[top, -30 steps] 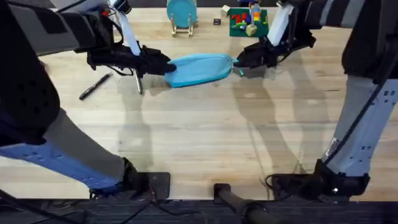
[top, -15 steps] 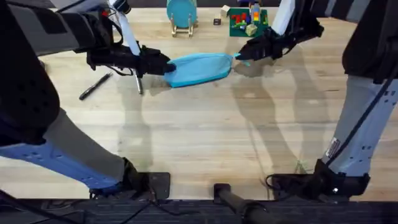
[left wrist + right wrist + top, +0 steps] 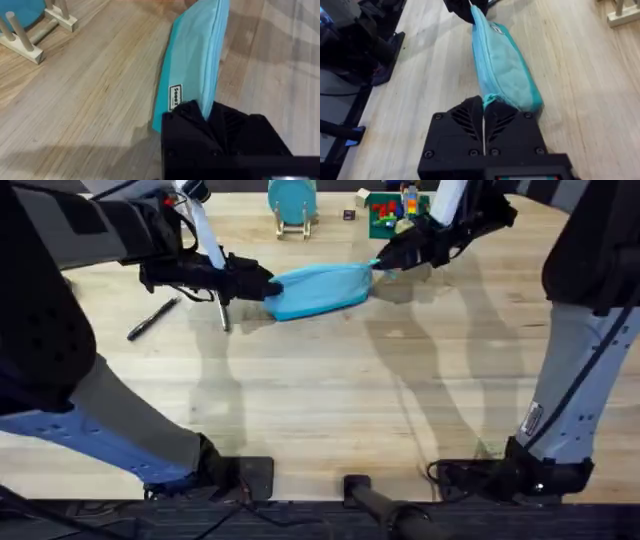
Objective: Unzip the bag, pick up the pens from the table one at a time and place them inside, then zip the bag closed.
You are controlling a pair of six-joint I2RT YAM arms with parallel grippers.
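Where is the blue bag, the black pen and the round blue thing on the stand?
bag (image 3: 318, 288): overhead view, middle of its fabric side.
black pen (image 3: 152, 319): overhead view, middle of its barrel.
round disc (image 3: 291, 197): overhead view, its face.

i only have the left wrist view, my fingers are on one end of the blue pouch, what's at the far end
Observer: The right gripper is shut on the bag's other end, at the zipper end.
Operator: is the zipper open yet
Observer: From the right wrist view the top seam looks closed along the length I can see.
Operator: where are the pens
Observer: A black pen lies on the table, beyond the left gripper on the side away from the bag. A silver-grey pen lies just under that gripper, close to the bag's end.
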